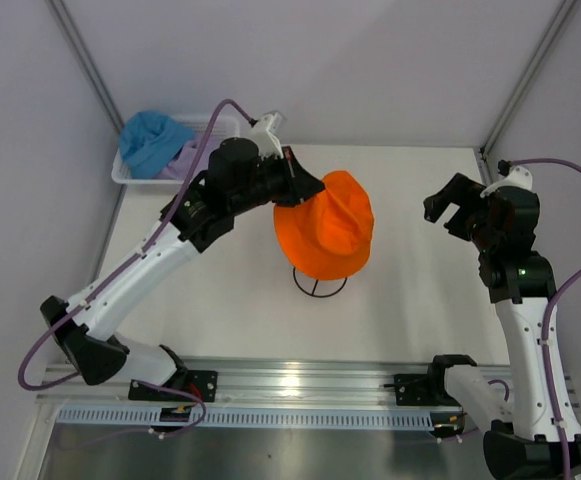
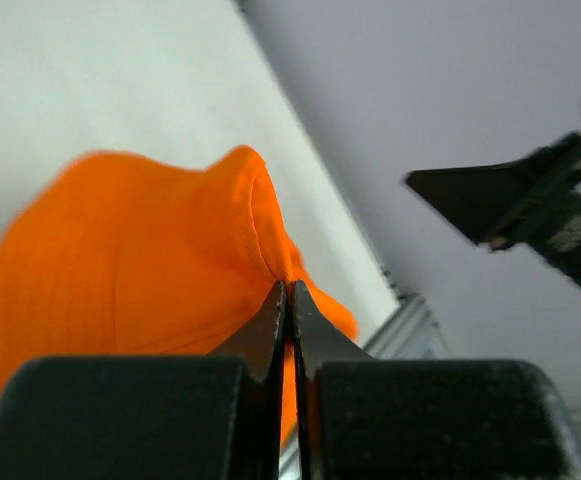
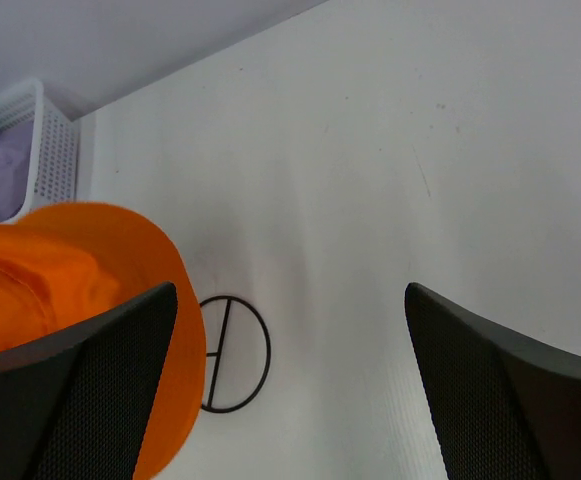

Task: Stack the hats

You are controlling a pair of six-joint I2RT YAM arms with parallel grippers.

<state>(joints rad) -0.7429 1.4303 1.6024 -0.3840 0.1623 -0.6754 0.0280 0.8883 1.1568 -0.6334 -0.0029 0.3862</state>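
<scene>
The white table (image 1: 410, 250) carries everything. At its far left corner stands a white mesh basket (image 1: 120, 176), and in it lie the blue hat (image 1: 155, 140) and, just beside it, the lavender hat (image 1: 184, 160). A pink hat I cannot find in any view.

The orange hat (image 1: 330, 235) is near the middle of the table, draped over the thin black wire stand (image 1: 318, 285), whose round foot shows under the brim. The hat looks a little tilted, and whether the stand already carries all its weight I cannot tell.

The left gripper (image 2: 288, 300) is closed tight on a fold of the orange brim, at the far left side of the hat. The right gripper (image 1: 450, 212) is wide open, holds nothing and hangs well apart on the right.

I judge that the step in hand is to seat the orange hat as the bottom of the stack. To do it well, the crown should be centred over the stand before letting go. The jaws should then open fully, and the arm should draw back along the brim's own direction, so the soft cloth is not dragged and the light stand does not tip
</scene>
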